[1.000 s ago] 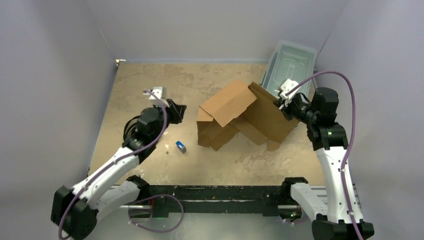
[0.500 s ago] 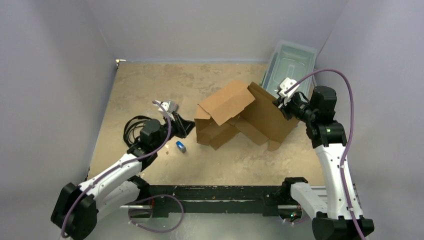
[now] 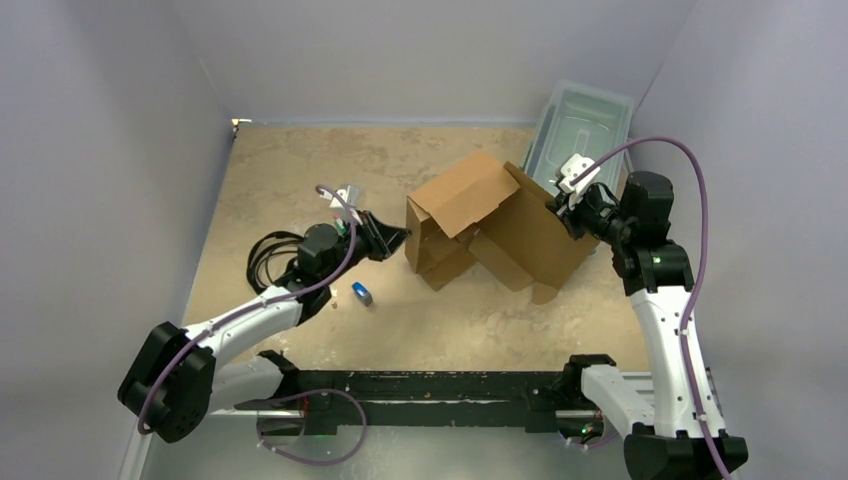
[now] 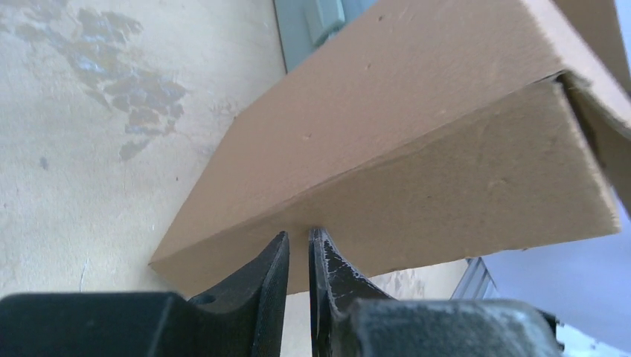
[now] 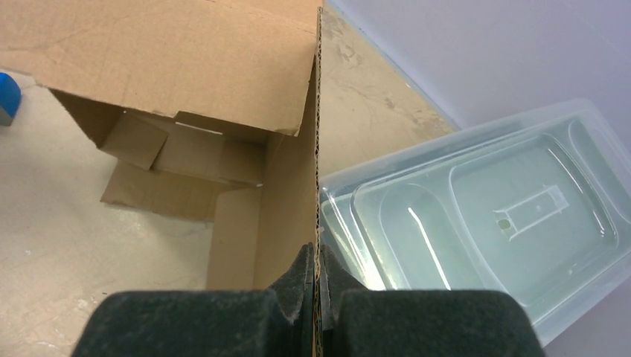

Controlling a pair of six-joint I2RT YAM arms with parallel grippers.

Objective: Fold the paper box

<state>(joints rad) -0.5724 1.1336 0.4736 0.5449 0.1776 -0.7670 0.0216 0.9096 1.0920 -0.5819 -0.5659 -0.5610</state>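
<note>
The paper box (image 3: 470, 195) is a brown cardboard sheet, partly folded, with one flap raised over its left end, standing at the table's middle right. My left gripper (image 3: 400, 238) is at the box's left face. In the left wrist view its jaws (image 4: 299, 234) are nearly together with nothing between them, and the tips touch the cardboard panel (image 4: 417, 149). My right gripper (image 3: 556, 205) is shut on the upright right edge of the box. In the right wrist view the corrugated edge (image 5: 318, 149) runs between the closed jaws (image 5: 318, 253).
A clear plastic lidded bin (image 3: 585, 115) stands at the back right, just behind the box, and also shows in the right wrist view (image 5: 484, 216). A small blue object (image 3: 361, 293) lies on the table near the left arm. A coiled black cable (image 3: 268, 250) lies at the left.
My left arm has swung right and forward until its fingertips reach the box's left face. The box's left end has shifted slightly right. The right arm has not moved.
</note>
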